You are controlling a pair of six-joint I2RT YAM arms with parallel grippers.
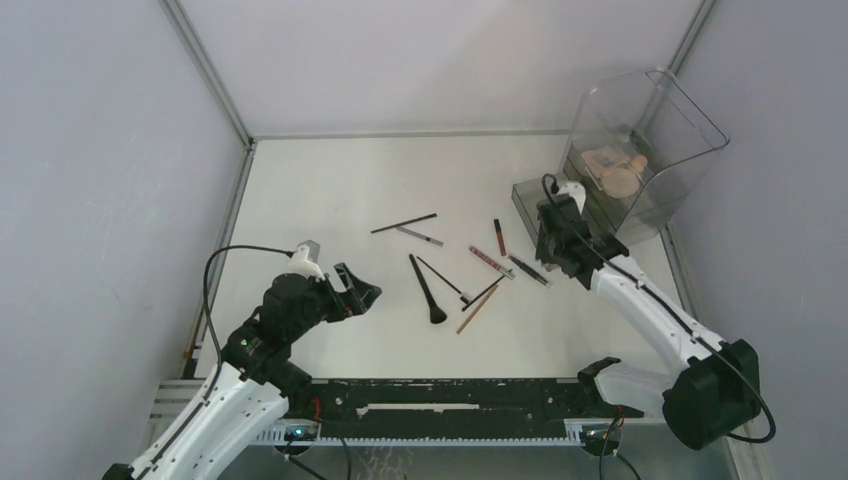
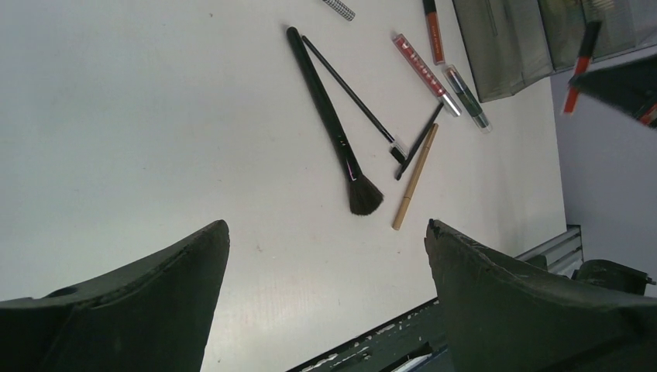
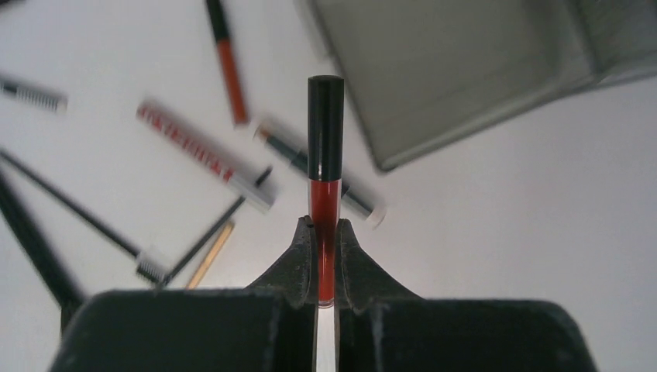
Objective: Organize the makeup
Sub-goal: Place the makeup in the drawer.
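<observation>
Red lip tube point(image 3: 325, 182) tight between the two right fingers point(image 3: 298, 260)

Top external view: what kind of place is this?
Likely a lab robot cell, not a home: blank grey wall panels in metal framing, white table, left arm and right arm at a rail.

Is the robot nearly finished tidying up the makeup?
Not yet. A few beige pieces already sit inside the clear box. The right gripper is shut on a red lip tube, lifted off the table. The left gripper is open and empty. Still lying loose on the table: the big brush, thin brushes, a tan pencil and several tubes.
</observation>
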